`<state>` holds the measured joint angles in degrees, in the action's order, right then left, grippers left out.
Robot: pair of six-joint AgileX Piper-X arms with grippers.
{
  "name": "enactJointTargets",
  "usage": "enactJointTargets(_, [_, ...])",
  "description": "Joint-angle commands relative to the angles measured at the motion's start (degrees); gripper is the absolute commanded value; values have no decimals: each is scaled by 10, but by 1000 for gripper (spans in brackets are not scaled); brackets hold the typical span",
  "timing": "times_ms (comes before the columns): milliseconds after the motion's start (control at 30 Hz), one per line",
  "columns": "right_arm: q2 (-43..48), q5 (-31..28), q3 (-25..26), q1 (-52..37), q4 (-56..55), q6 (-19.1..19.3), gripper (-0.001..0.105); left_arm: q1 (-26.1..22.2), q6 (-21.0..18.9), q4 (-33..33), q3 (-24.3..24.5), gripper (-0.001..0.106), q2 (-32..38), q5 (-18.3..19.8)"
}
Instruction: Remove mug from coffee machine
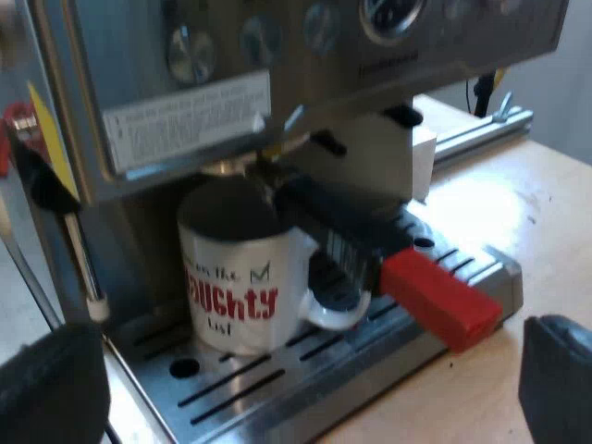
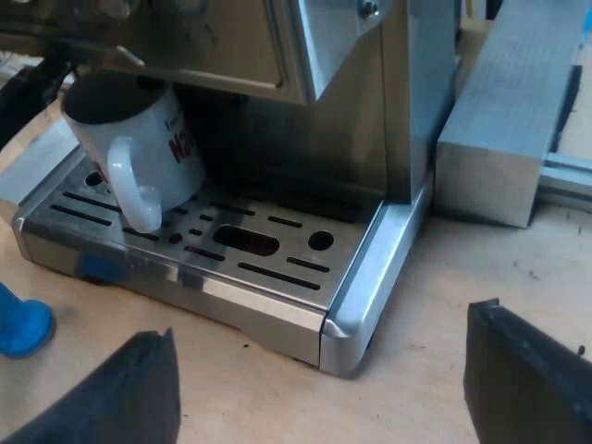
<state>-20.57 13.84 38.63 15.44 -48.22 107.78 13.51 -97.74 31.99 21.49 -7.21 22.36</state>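
A white mug (image 1: 242,282) with red and grey lettering stands on the espresso machine's slotted drip tray (image 1: 305,379), under the locked-in metal holder whose dark handle (image 1: 347,231) ends in red (image 1: 442,298). The mug's handle loop faces out toward the red end. My left gripper (image 1: 305,388) is open, its black fingertips (image 1: 51,388) wide apart just short of the tray's edge. In the right wrist view the mug (image 2: 139,153) stands at the far end of the drip tray (image 2: 268,277). My right gripper (image 2: 324,388) is open above the wooden table, short of the tray's near corner.
The espresso machine (image 1: 277,65) has dials and a label over the mug. A steam wand (image 1: 79,250) hangs beside the mug. A blue tamper (image 2: 18,324) sits on the table by the tray. A grey metal block (image 2: 504,120) stands against the machine's side.
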Motion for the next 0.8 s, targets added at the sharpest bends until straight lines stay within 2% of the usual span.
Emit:
enactJointTargets(33, [-51,6,3,55,39,20,66,3,3,-14,-21,90,-1,7])
enactJointTargets(167, [-73,-3,3,79,56,20,66,3,3,-15,-40,90,-3,7])
enactJointTargets(233, [-111,-38,3,130,88,20,66,3,3,-28,-60,90,-2,7])
enactJointTargets(400, [-154,-93,-2,197,138,16,66,3,3,-28,-61,90,-2,7])
enactJointTargets(733, [-212,-156,-61,291,280,-20,66,3,3,-28,-61,90,-2,7])
enactJointTargets(767, [-253,-215,-110,348,397,-30,66,3,3,-28,-61,90,-2,7])
enactJointTargets(800, [-257,-221,-114,354,414,-30,66,3,3,-28,-61,90,-2,7])
